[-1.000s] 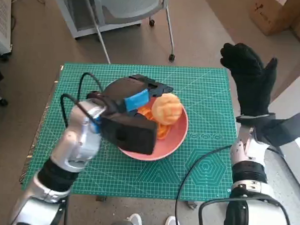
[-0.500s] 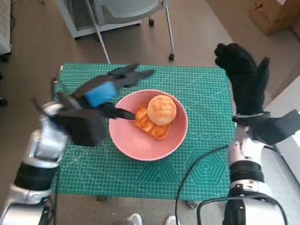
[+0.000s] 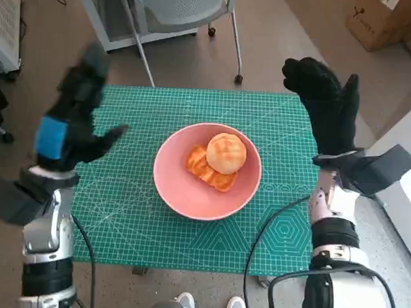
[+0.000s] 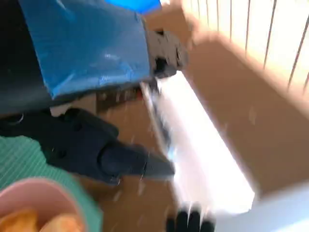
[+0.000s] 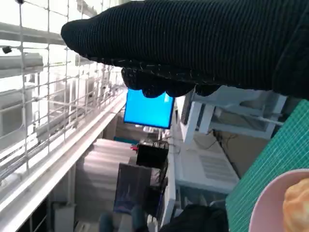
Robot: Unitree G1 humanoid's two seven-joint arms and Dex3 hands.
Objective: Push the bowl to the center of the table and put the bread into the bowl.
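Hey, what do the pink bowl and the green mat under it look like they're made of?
The pink bowl looks like smooth plastic or melamine: even matte colour, thin rim, only soft sheen; glazed ceramic can't be ruled out. The green mat looks like a flexible vinyl or rubber cutting mat, with a flat matte surface printed with pale grid lines.

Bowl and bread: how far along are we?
Looks done: the pink bowl sits about mid-table on the green mat, with the round bread inside. Nothing in hand: left hand and right hand are raised, open, off the bowl. Nothing visibly left.
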